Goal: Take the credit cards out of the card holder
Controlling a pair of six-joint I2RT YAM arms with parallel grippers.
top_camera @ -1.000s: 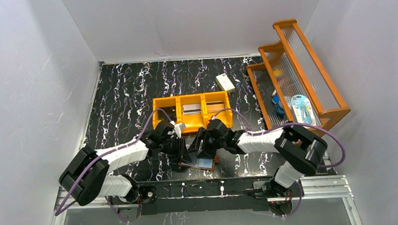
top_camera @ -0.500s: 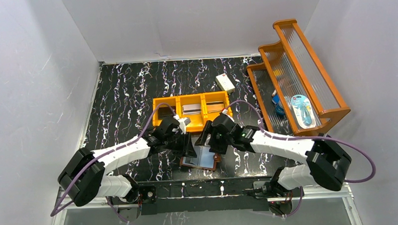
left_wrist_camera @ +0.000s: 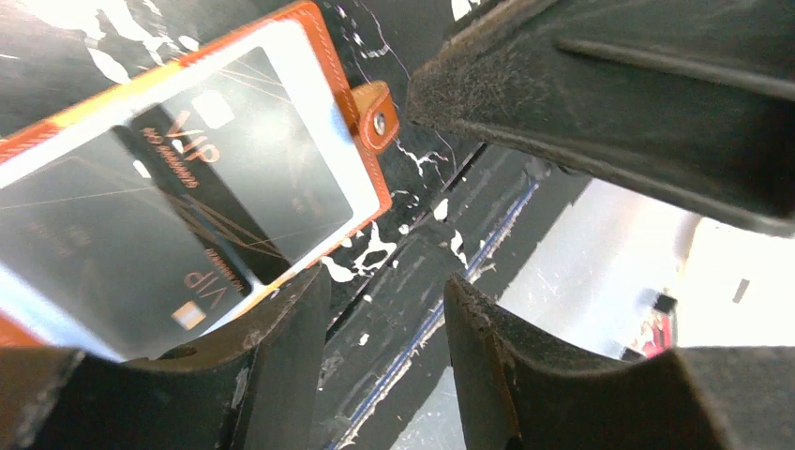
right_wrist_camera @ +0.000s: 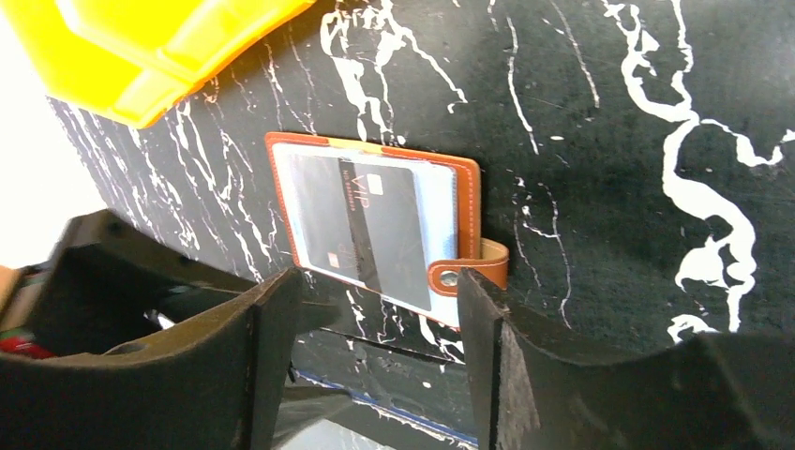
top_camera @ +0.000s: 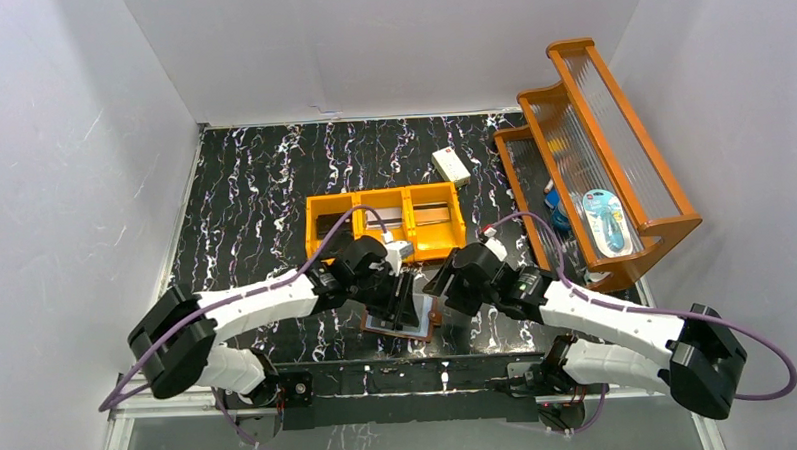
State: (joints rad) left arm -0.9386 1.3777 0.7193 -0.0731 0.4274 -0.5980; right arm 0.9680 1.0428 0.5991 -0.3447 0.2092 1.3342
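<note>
- Progress, judged from the layout: partly done. Loose cards point(top_camera: 380, 218) lie in the compartments of the orange tray point(top_camera: 383, 193), just beyond both end effectors, and appear to have been removed already.
- At least one black card point(right_wrist_camera: 370, 225) is still tucked in the card holder point(right_wrist_camera: 433, 208). The left wrist view hints at a second one overlapping it, but I cannot tell for sure.
- The card holder lies flat and open on the counter point(top_camera: 263, 180), directly under the left end effector point(top_camera: 401, 303) and just left of the right end effector point(top_camera: 445, 285).
- Its snap tab point(right_wrist_camera: 469, 267) sticks out on the edge that faces the right end effector.
- Left end effector: jaws partly apart, nothing between them, hanging close over the holder.
- Right end effector: jaws wide apart and empty, hanging beside and slightly above the holder.
- What is left: slide the remaining card out of its pocket and set it aside.
- In the way: the two end effectors crowd the same small spot, so either could bump the other. The card sits deep in its pocket with little edge to catch.
- Well beyond both end effectors lies a cream box point(top_camera: 450, 166). Far to the right of the right end effector stands an orange rack point(top_camera: 611, 127). Neither obstructs.
</note>
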